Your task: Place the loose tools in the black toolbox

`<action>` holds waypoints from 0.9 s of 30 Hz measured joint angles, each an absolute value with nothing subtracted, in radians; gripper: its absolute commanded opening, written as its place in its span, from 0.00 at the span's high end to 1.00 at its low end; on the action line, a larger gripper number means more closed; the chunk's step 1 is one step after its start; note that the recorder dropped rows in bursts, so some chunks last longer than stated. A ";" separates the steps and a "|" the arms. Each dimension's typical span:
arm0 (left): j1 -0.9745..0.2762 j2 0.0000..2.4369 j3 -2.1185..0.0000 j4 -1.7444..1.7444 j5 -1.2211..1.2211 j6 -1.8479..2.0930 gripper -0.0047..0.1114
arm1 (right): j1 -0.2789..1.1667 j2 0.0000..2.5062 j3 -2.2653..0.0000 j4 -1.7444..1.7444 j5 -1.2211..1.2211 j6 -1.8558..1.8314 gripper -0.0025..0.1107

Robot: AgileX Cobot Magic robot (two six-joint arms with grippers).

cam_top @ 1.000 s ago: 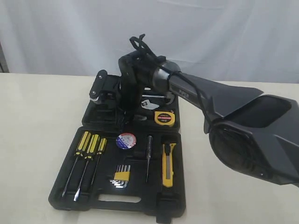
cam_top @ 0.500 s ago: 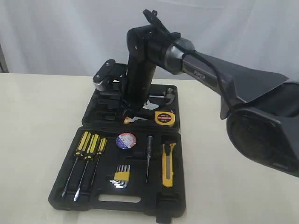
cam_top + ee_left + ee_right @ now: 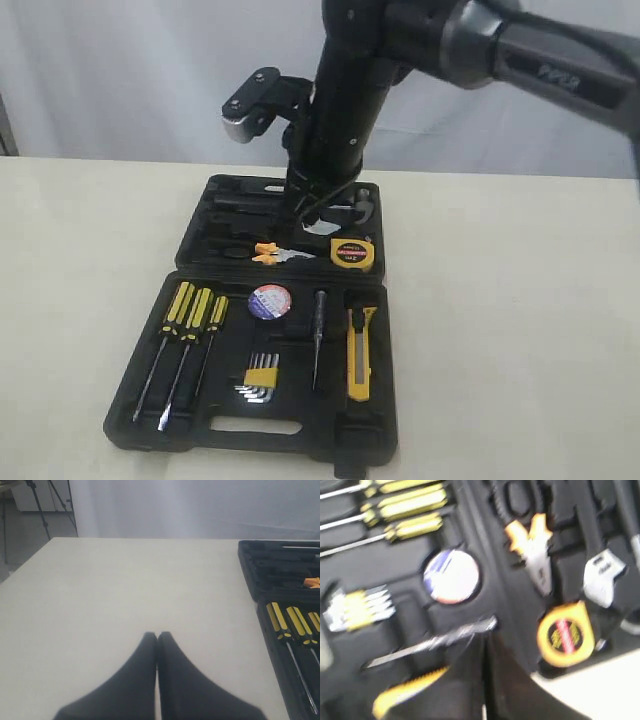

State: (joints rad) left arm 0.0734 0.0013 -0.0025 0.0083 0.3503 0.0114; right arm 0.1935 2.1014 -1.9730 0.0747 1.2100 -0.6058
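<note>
Your right pincer is closed in the right wrist view, its fingers pressed together with nothing between them, hovering over the open black toolbox. Below it you see the white-faced tape roll in its round recess, the pliers with orange at the handles in the other half, and the round yellow tape measure near that half's edge. A blurred yellow stretch of the utility knife shows just beside the fingers, and the screwdrivers and hex key set lie beyond the roll. In the left wrist view, your left pincer is also closed and empty, tips touching, raised over the bare counter and well apart from the case at the edge of that picture. In the exterior view, the toolbox lies open flat on the counter: knife, tape roll, screwdrivers and hex keys sit in the near half, pliers and tape measure in the far half, and your right arm stands raised above that far half.
</note>
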 measured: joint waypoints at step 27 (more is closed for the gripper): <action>0.073 0.001 -0.003 0.008 0.350 0.011 0.96 | 0.523 1.532 -1.431 0.210 1.120 -0.473 0.98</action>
